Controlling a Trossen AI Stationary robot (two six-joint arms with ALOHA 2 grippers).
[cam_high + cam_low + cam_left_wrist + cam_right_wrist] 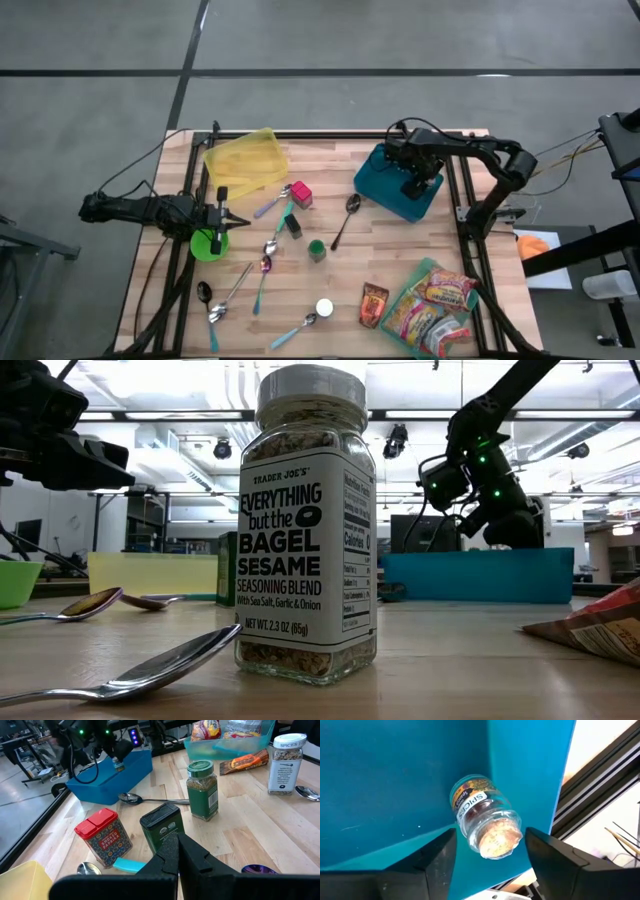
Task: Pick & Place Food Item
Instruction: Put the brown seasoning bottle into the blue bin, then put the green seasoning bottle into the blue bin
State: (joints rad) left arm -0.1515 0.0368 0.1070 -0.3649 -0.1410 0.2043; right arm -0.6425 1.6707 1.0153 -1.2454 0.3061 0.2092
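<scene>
A small glass spice jar with a yellow label lies tilted in a corner of the blue bin, corked top turned up toward the wrist camera. My right gripper hangs over that corner, pointing steeply down. It is open, one finger on either side of the jar and above it, apart from the glass. In the high view the right gripper stands inside the bin's outline at the back right. My left gripper waits shut at the table's left, above a green bowl.
A yellow tray sits at the back left. A red tin, a dark green tin, a green-capped jar, several spoons and a bagel seasoning jar lie mid-table. A clear container of snack packets stands at the front right.
</scene>
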